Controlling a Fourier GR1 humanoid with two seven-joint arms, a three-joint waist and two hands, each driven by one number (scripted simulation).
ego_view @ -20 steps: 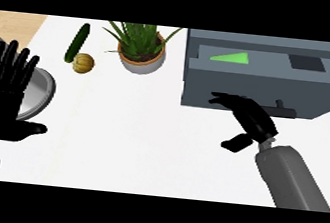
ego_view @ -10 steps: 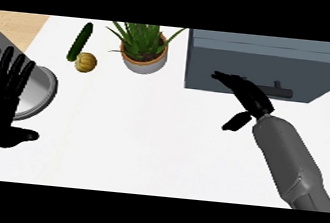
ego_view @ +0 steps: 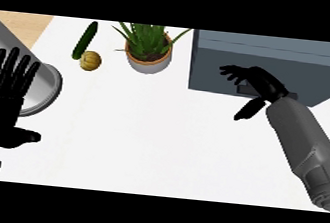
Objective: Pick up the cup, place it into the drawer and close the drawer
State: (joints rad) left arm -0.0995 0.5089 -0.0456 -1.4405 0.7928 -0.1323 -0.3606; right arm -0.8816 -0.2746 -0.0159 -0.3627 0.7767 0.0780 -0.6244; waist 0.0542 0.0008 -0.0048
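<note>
Now you have the right hand [ego_view: 259, 84] at the grey front of the drawer [ego_view: 210, 70] — fingers spread and fairly straight, thumb hanging toward the white counter [ego_view: 158, 138], pinching nothing. You cannot tell whether they touch it. The drawer sits shut, and the cup is out of sight. Your left hand [ego_view: 1, 108] rests open at the left edge, fingers up, beside a tall metal object [ego_view: 45, 88].
</note>
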